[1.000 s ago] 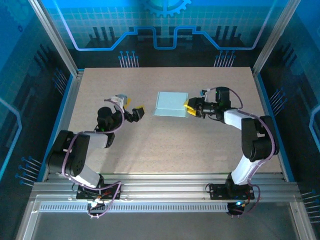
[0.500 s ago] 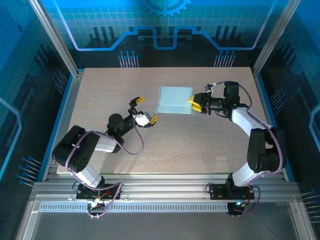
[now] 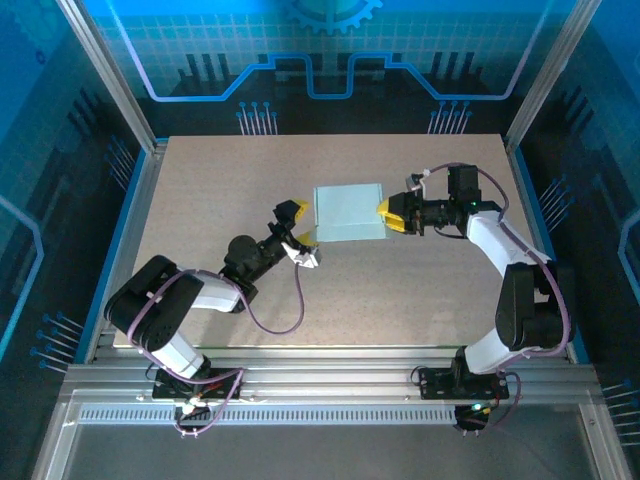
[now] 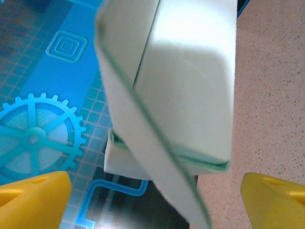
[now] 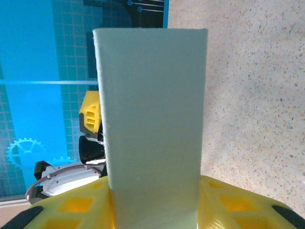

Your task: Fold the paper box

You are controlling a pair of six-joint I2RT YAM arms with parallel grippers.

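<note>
Progress on the fold is judged to be well along, with finishing work left at one corner. Nearest the arm bases, the speckled counter is crossed by the left arm, stretched well above it toward the middle. The left claw is seen spread wide, its yellow fingers set apart with nothing pinched between them. It is aimed at the near-left corner of the box, and no contact can be made out.

From above, the box is seen near the middle of the counter as a flat, closed, pale mint rectangle, so the main panels are taken to be folded already. In the left wrist view, however, one flap is seen standing loose and slanting across the end, with a thin gap open along the seam under it. Tucking or pressing down that flap is judged to be what is left. The box is lifted well off the counter.

Beyond the box's right edge, the right claw is pinched onto that edge, the card being clamped between its yellow fingers. That side is therefore covered and could not be worked while held.

Farthest off, the blue wall is well apart from everything. Nothing else is seen on the counter to get in the way.
</note>
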